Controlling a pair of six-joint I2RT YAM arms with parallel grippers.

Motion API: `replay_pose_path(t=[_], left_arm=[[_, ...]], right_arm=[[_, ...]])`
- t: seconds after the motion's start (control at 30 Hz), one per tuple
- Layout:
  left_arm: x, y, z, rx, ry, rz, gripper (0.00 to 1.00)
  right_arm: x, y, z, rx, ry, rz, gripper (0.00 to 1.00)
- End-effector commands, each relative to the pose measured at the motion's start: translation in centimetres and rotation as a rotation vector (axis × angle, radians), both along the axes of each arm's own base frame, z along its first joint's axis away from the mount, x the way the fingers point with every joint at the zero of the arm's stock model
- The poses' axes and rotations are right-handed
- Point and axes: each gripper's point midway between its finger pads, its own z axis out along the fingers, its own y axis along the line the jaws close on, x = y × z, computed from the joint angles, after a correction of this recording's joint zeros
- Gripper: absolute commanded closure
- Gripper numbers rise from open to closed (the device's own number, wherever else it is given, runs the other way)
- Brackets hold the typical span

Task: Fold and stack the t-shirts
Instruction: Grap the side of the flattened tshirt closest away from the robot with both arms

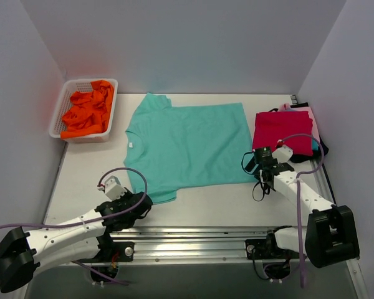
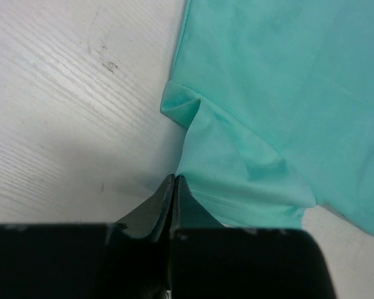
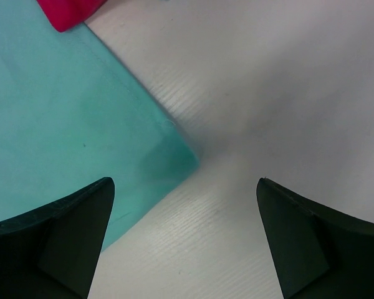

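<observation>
A teal t-shirt (image 1: 187,143) lies spread flat in the middle of the table, its neck to the left. My left gripper (image 1: 142,202) is shut, low at the shirt's near-left sleeve. In the left wrist view its tips (image 2: 173,180) touch the hem of the puckered sleeve (image 2: 237,168); no cloth shows between them. My right gripper (image 1: 260,168) is open over the shirt's near-right corner. In the right wrist view the gripper (image 3: 184,181) straddles the teal corner (image 3: 168,156), with bare table toward the right finger.
A stack of folded shirts, crimson on top (image 1: 283,128), lies at the right by the right gripper; its edge shows in the right wrist view (image 3: 65,12). A white basket (image 1: 57,121) with orange shirts (image 1: 87,112) stands at the back left. Walls close in on three sides.
</observation>
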Motion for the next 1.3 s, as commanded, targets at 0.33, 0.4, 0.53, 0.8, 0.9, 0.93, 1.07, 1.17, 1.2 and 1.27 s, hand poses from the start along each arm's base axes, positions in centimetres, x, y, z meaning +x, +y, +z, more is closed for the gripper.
replay_pose_path(t=[0.33,0.4,0.53,0.8,0.9,0.93,1.07,1.17,1.2,1.27], left_arm=[[2.6,0.5,0.4,-0.017,-0.019,-0.067,0.98],[2.8,0.5,0.3,-0.015,-0.013,-0.067,0.98],[3.0,0.6,0.3,-0.017,-0.011,-0.063,0.98],[3.2,0.8,0.5,-0.025,-0.017,-0.060,0.98],[3.1,0.8,0.4,-0.024,-0.011,-0.061,0.98],[3.2,0.9,0.4,-0.024,-0.011,-0.060,0.98],[3.1,0.9,0.4,-0.029,-0.013,-0.059,0.98],[3.1,0.9,0.4,-0.033,-0.014,-0.058,0.98],[3.1,0.9,0.4,-0.032,-0.014,-0.059,0.98],[3.2,1.0,0.4,-0.035,-0.015,-0.055,0.98]], right_arm=[[-0.6,1.1,-2.7,0.087,0.013,-0.065,0.19],[-0.9,1.3,-3.2,0.105,0.014,-0.071,0.23],[-1.2,1.3,-3.9,0.107,0.028,-0.078,0.29],[-1.1,1.2,-4.1,0.101,0.030,-0.076,0.55],[-1.0,1.3,-4.3,0.096,0.039,-0.071,0.59],[-0.9,1.3,-4.4,0.098,0.043,-0.070,0.59],[-0.8,1.4,-4.7,0.095,0.056,-0.064,0.66],[-0.7,1.5,-4.9,0.094,0.069,-0.056,0.67],[-0.7,1.5,-5.1,0.093,0.076,-0.053,0.70],[-0.7,1.6,-5.2,0.095,0.083,-0.048,0.73]])
